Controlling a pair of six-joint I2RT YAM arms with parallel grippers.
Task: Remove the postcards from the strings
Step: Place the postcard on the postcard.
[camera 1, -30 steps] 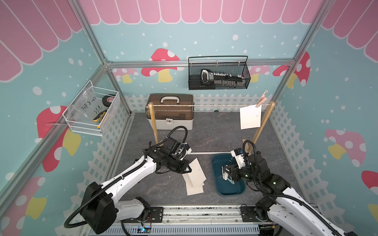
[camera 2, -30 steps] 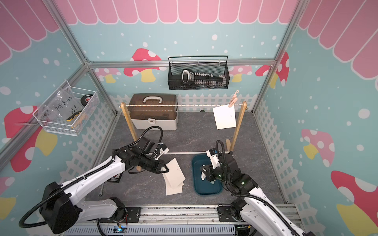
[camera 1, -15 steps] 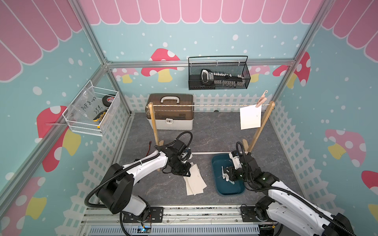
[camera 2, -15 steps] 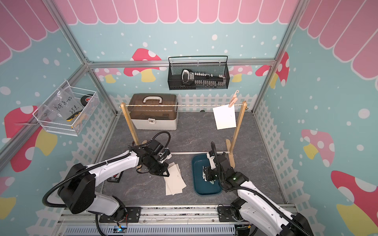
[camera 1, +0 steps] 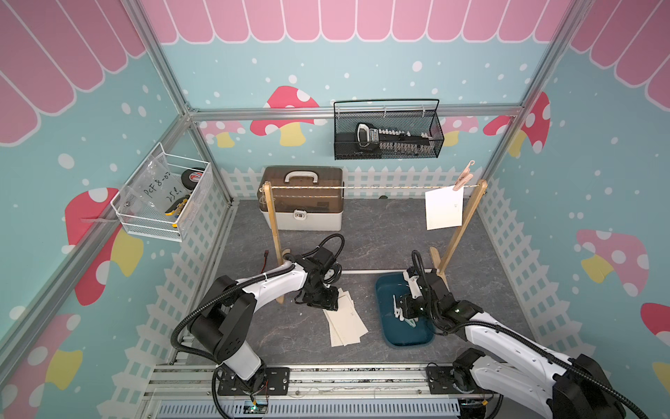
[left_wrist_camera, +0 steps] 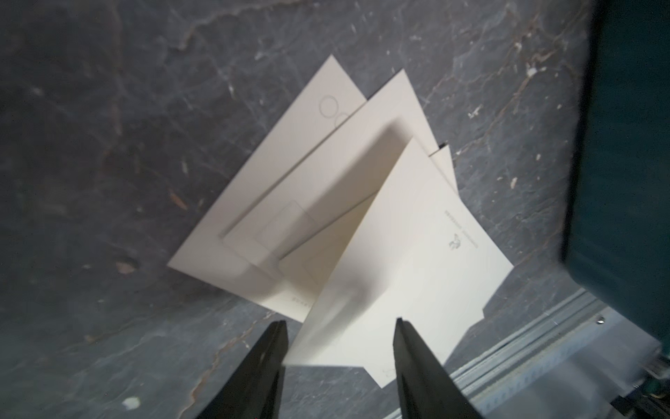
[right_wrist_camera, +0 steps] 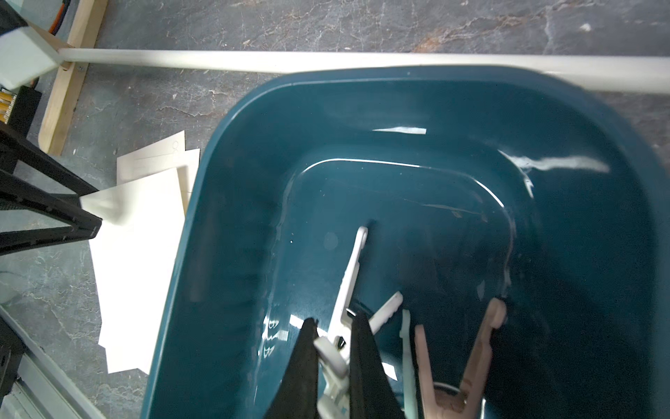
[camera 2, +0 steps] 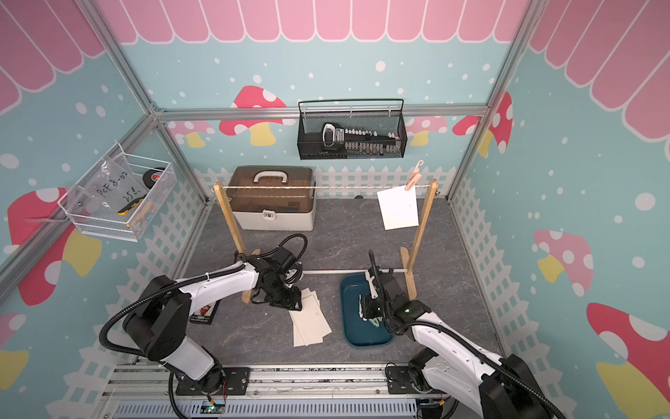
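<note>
One off-white postcard point(camera 1: 444, 208) point(camera 2: 398, 207) hangs from the string point(camera 1: 380, 187) point(camera 2: 326, 187) by a pink clothespin point(camera 1: 464, 179), next to the right upright. Several postcards lie in a loose pile point(camera 1: 346, 323) point(camera 2: 311, 323) on the floor. My left gripper point(camera 1: 328, 303) point(left_wrist_camera: 339, 322) is low over the pile's far end and open. The top card point(left_wrist_camera: 409, 254) has a blurred corner between its fingers, gripped by neither. My right gripper point(camera 1: 400, 310) point(right_wrist_camera: 335, 319) is inside the teal tray point(camera 1: 384, 286) point(right_wrist_camera: 224, 145), shut on a white clothespin point(right_wrist_camera: 350, 275).
Pink point(right_wrist_camera: 471, 355) and pale clothespins lie in the tray. The wooden uprights point(camera 1: 273, 232) point(camera 1: 460, 232) are joined by a white rod point(camera 1: 373, 270) on the floor. A brown-lidded box point(camera 1: 302, 203) stands at the back. Wire baskets point(camera 1: 388, 134) point(camera 1: 163, 196) hang on the walls.
My left gripper came down onto the pile with a postcard and opened, letting the card go. The right gripper came down into the tray, shut on the clothespin.
</note>
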